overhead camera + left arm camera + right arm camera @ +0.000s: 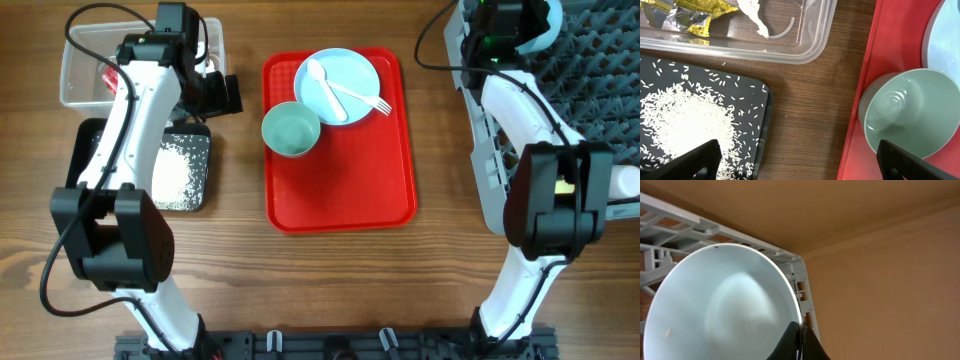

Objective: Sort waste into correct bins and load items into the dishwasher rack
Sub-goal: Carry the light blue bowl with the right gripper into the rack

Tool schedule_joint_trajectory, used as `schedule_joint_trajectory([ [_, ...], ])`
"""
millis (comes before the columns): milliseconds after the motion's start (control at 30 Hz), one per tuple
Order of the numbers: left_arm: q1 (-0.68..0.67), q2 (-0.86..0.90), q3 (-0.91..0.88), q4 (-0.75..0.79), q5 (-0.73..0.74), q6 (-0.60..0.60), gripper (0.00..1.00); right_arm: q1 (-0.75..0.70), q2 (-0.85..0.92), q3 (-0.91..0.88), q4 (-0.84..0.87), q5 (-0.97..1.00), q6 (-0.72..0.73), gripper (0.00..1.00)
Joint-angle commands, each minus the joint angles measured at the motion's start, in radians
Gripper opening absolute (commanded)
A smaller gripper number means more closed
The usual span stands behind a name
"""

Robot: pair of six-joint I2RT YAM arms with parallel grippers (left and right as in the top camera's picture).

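Left edge, nearer half: black tray (pixel 92 140) with a heap of rice grains (pixel 170 175).

Bench centre: red tray (pixel 340 215). Pale green bowl (pixel 291 130) upright on its left side; plate (pixel 355 68) just behind, carrying spoon (pixel 322 85) and fork (pixel 365 98).

Left gripper (pixel 797 146) spread wide, nothing in it, hovering between black tray and red tray.

Far left corner: clear tub (pixel 78 90) holding yellow wrapper (pixel 690 12), tissue (pixel 754 15), red wrapper (pixel 108 78).

Far right corner: right gripper (pixel 801 342) clamped on the rim of pale blue bowl (pixel 720 310) (tilted on edge), at the dishwasher rack (pixel 600 60).
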Motion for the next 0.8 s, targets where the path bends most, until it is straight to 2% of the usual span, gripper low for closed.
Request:
schedule_joint_trajectory([
  [0, 0.006, 0.009, -0.005, 0.0, 0.008, -0.013, 1.0, 0.004, 0.043, 0.005, 0.01, -0.003, -0.001, 0.04],
  [433, 0.006, 0.009, -0.005, 0.0, 0.008, -0.013, 1.0, 0.028, 0.07, 0.005, 0.035, -0.029, -0.004, 0.04],
  [767, 0.006, 0.009, -0.005, 0.0, 0.008, -0.013, 1.0, 0.094, 0.07, 0.005, -0.024, -0.037, -0.002, 0.04],
])
